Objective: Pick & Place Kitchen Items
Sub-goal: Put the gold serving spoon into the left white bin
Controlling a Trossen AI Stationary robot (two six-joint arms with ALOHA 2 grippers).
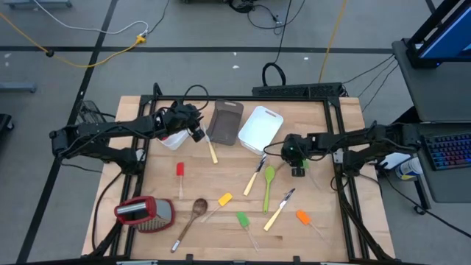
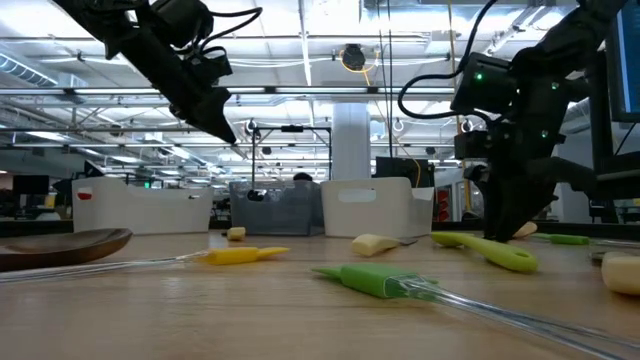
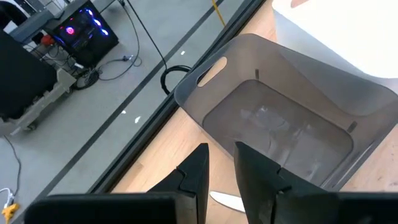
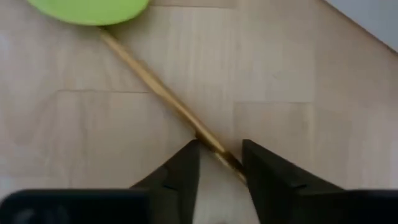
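Even overhead light, bright; high view shows the wooden table (image 1: 235, 221) evenly lit, with only short soft shadows beside the utensils and no glare. Low view: rows of ceiling strip lights (image 2: 300, 40) in the far room burn out to white, both arms reading as dark silhouettes against them, and the near green spatula (image 2: 375, 280) is soft, out of focus. Right wrist view is blurred throughout, the thin wooden handle (image 4: 161, 90) smeared; left wrist view is sharper, the translucent grey tub (image 3: 280, 124) showing a faint sheen.
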